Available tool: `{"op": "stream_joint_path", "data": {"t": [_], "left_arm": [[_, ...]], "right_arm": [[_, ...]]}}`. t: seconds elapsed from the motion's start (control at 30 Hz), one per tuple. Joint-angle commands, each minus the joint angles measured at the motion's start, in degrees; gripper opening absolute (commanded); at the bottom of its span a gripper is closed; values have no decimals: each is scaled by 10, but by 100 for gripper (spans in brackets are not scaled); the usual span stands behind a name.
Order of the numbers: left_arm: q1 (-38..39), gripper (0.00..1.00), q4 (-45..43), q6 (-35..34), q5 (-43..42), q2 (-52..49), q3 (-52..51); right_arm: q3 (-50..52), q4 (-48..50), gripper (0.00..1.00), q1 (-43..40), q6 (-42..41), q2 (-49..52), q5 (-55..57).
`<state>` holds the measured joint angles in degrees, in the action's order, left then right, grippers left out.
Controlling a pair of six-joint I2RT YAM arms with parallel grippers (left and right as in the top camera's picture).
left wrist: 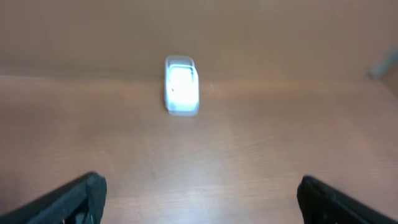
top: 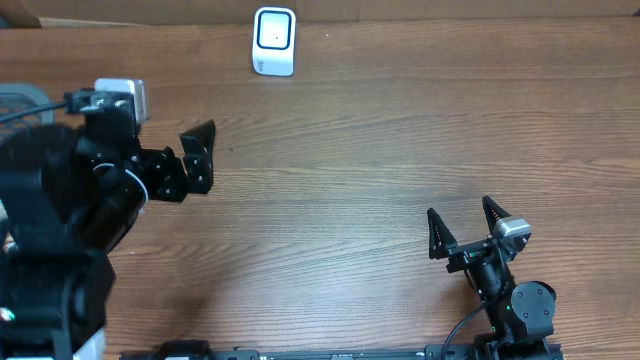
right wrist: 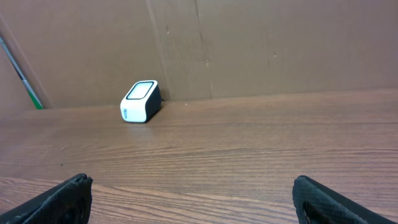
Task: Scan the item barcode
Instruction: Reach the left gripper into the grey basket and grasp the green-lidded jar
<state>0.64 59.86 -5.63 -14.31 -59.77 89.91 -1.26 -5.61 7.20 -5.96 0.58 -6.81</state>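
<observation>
A small white scanner (top: 274, 40) with a bright window stands at the far edge of the wooden table; it also shows as the scanner (left wrist: 181, 85) ahead of my left fingers and the scanner (right wrist: 140, 101) far ahead to the left of my right ones. The item and its barcode are out of view. My left gripper (top: 205, 155) hovers open at the left, pointing toward the scanner, with nothing between its fingers (left wrist: 87, 193). My right gripper (top: 459, 208) rests open near the front right, also with nothing in it, its fingers (right wrist: 314, 196) wide apart.
A brown cardboard wall (right wrist: 261, 43) rises behind the table's far edge. A grey object (top: 20, 100) sits at the far left, partly hidden by the left arm. A thin green-tipped rod (right wrist: 23, 78) leans at the back left.
</observation>
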Motion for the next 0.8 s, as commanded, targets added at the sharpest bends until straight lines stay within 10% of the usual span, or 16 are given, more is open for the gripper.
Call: {"op": "stream_joint_path", "data": {"t": [0.0, 0.37, 0.77], "left_arm": [[-3, 100, 81, 5, -74, -38, 67], [-26, 100, 86, -31, -31, -102, 92], [-355, 100, 135, -165, 97, -174, 203]], "right_arm": [[2, 2, 100, -2, 1, -4, 6], [2, 2, 100, -2, 1, -4, 6], [2, 2, 100, -2, 1, -4, 5]]}}
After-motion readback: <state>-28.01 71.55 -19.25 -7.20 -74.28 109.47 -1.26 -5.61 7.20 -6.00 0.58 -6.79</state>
